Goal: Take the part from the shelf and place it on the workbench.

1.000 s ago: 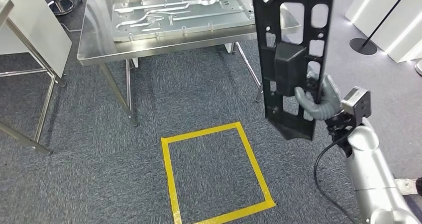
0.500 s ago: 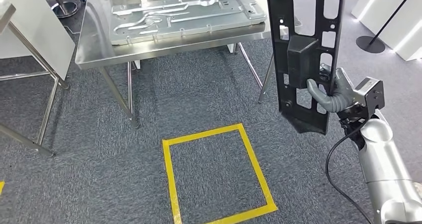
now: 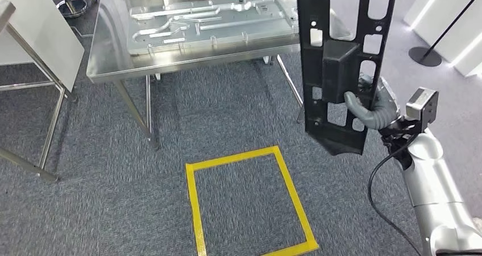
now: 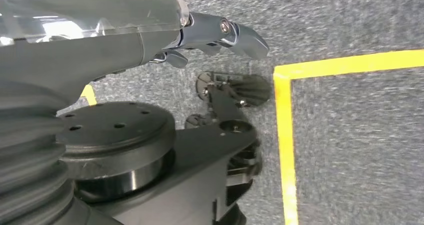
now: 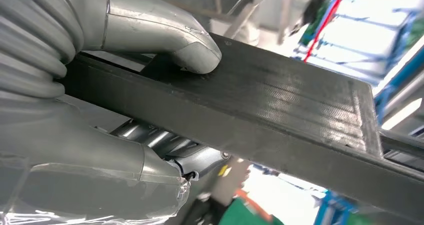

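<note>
The part (image 3: 345,57), a long black plastic panel with rectangular cut-outs and a raised block near its middle, stands upright in the air on the robot's right side, its top cut off by the upper edge of the head view. The right hand (image 3: 372,109) grips it low down, grey thumb hooked around its right edge; the right wrist view shows the thumb (image 5: 170,40) pressed on the panel's edge (image 5: 280,110) and fingers closed beneath it. The panel overlaps the right corner of the steel worktop (image 3: 108,51) beyond it, where a silver stamped metal plate (image 3: 210,23) lies flat. On the grey carpet in front, a yellow taped square (image 3: 247,202) marks the floor. The left hand (image 4: 215,32) hangs above that carpet, holding nothing, its fingers loosely extended.
</note>
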You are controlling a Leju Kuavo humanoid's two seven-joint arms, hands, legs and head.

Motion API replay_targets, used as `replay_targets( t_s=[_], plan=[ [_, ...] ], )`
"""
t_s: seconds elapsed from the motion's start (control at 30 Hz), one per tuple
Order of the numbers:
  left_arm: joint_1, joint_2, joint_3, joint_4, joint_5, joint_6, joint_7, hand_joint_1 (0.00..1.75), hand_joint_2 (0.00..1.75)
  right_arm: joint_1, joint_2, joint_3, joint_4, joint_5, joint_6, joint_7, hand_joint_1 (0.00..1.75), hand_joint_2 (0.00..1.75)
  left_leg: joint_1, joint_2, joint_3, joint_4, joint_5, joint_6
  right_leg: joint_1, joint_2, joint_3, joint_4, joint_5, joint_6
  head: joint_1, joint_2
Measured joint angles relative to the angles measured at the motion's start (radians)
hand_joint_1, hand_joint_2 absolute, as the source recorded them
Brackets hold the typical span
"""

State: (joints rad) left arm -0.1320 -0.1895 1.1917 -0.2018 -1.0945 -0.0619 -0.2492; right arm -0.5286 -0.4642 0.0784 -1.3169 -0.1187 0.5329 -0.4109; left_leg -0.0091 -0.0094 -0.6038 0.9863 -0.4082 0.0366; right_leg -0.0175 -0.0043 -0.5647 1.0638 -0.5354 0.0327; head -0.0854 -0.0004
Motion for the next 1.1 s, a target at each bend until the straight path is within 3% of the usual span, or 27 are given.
replay_targets(
  t_s=[0.1,0.13,0.17,0.23,0.3,0.43,0.5,0.6,0.63,0.67,0.73,0.8,0.83,0.93,1.0,1.03,1.1],
  plan=[
    [-0.006,-0.001,0.000,0.000,-0.004,0.000,0.004,0.00,1.75,-0.009,0.015,0.033,-0.011,-0.027,0.003,0.009,1.47,1.75,0.000,-0.001,0.011,-0.001,-0.010,0.004,-0.004,0.002,-0.115,0.186,-0.052,0.008,0.000,0.000],
    [-0.007,-0.002,0.000,0.000,-0.004,0.000,0.005,0.00,1.75,-0.009,0.022,0.048,-0.015,-0.036,0.006,0.012,1.47,1.75,0.001,-0.001,0.015,0.001,-0.016,0.003,-0.006,0.002,-0.143,0.214,-0.045,0.011,0.000,0.000],
    [-0.007,-0.003,0.000,0.000,-0.003,0.000,0.005,0.00,1.75,-0.010,0.031,0.063,-0.020,-0.044,0.010,0.016,1.47,1.75,0.002,-0.002,0.020,0.004,-0.023,0.001,-0.009,0.002,-0.152,0.204,-0.018,0.013,0.000,0.000],
    [-0.008,-0.006,0.000,0.000,-0.001,0.000,0.004,0.00,1.75,-0.016,0.050,0.097,-0.030,-0.060,0.009,0.023,1.47,1.75,0.004,-0.004,0.032,0.016,-0.040,-0.007,-0.015,0.001,-0.119,0.091,0.065,0.017,0.000,0.000],
    [-0.011,-0.007,0.000,0.000,0.002,0.000,0.003,0.00,1.75,-0.027,0.067,0.130,-0.034,-0.076,0.000,0.027,1.47,1.75,0.003,-0.006,0.034,0.029,-0.056,-0.018,-0.013,0.003,-0.081,-0.004,0.106,0.014,0.000,0.000],
    [-0.013,-0.007,0.000,0.000,0.004,0.001,0.001,0.00,1.75,-0.040,0.088,0.183,-0.037,-0.105,-0.007,0.035,1.47,1.75,0.004,-0.006,0.033,0.038,-0.071,-0.039,-0.007,0.005,-0.072,-0.025,0.097,-0.012,0.000,0.000],
    [-0.013,-0.008,0.000,0.000,0.005,0.001,0.000,0.00,1.75,-0.053,0.095,0.200,-0.037,-0.126,-0.001,0.041,1.47,1.75,0.006,-0.003,0.014,0.088,-0.100,-0.050,-0.008,0.003,-0.062,-0.028,0.093,-0.025,0.000,0.000],
    [-0.012,-0.009,0.001,0.000,0.007,0.002,0.000,0.00,1.75,-0.082,0.102,0.231,-0.032,-0.172,0.010,0.051,1.47,1.75,0.010,0.002,-0.096,0.291,-0.173,-0.057,-0.003,0.002,-0.050,-0.028,0.084,-0.037,0.000,0.000],
    [-0.011,-0.009,0.001,0.000,0.008,0.003,0.000,0.00,1.75,-0.090,0.104,0.243,-0.029,-0.186,0.012,0.055,1.47,1.75,0.010,0.002,-0.127,0.334,-0.176,-0.056,0.000,0.002,-0.046,-0.028,0.080,-0.038,0.000,0.000],
    [-0.010,-0.009,0.001,0.000,0.009,0.003,-0.001,0.00,1.75,-0.096,0.106,0.254,-0.026,-0.199,0.013,0.058,1.47,1.75,0.010,0.002,-0.139,0.337,-0.158,-0.054,0.002,0.003,-0.041,-0.028,0.076,-0.039,0.000,0.000],
    [-0.009,-0.009,0.002,0.000,0.012,0.002,-0.003,0.00,1.75,-0.106,0.108,0.272,-0.022,-0.223,0.015,0.065,1.47,1.75,0.007,0.002,-0.103,0.225,-0.075,-0.041,0.005,0.004,-0.028,-0.029,0.067,-0.038,0.000,0.000],
    [-0.010,-0.009,0.002,0.000,0.013,0.002,-0.005,0.00,1.75,-0.120,0.108,0.286,-0.020,-0.239,0.017,0.068,1.47,1.75,-0.003,0.003,-0.045,0.090,-0.019,-0.026,0.005,0.005,-0.017,-0.032,0.058,-0.032,0.000,0.000],
    [-0.011,-0.009,0.002,0.000,0.014,0.002,-0.006,0.00,1.75,-0.126,0.109,0.292,-0.019,-0.244,0.018,0.070,1.47,1.75,-0.009,0.004,-0.028,0.050,-0.012,-0.019,0.004,0.005,-0.013,-0.036,0.056,-0.027,0.000,0.000],
    [-0.010,-0.009,0.002,0.000,0.014,0.000,-0.008,0.00,1.75,-0.135,0.109,0.306,-0.016,-0.249,0.020,0.074,1.47,1.75,-0.012,0.004,-0.004,0.011,-0.013,-0.003,0.000,0.004,-0.006,-0.032,0.067,-0.008,0.000,0.000],
    [-0.010,-0.010,0.002,0.000,0.014,-0.001,-0.009,0.00,1.75,-0.141,0.109,0.313,-0.014,-0.254,0.019,0.076,1.47,1.75,-0.009,0.003,0.019,-0.003,-0.011,0.006,-0.002,0.004,-0.018,0.006,0.051,-0.002,0.000,0.000],
    [-0.011,-0.011,0.002,0.000,0.014,-0.001,-0.009,0.00,1.75,-0.144,0.109,0.316,-0.013,-0.256,0.017,0.076,1.47,1.75,-0.008,0.003,0.026,-0.006,-0.013,0.009,-0.004,0.005,-0.042,0.049,0.029,0.001,0.000,0.000],
    [-0.012,-0.012,0.002,0.000,0.015,-0.002,-0.010,0.00,1.75,-0.148,0.109,0.320,-0.011,-0.258,0.015,0.076,1.47,1.75,-0.008,0.003,0.036,-0.006,-0.024,0.011,-0.004,0.005,-0.119,0.171,-0.020,0.008,0.000,0.000]
  ],
)
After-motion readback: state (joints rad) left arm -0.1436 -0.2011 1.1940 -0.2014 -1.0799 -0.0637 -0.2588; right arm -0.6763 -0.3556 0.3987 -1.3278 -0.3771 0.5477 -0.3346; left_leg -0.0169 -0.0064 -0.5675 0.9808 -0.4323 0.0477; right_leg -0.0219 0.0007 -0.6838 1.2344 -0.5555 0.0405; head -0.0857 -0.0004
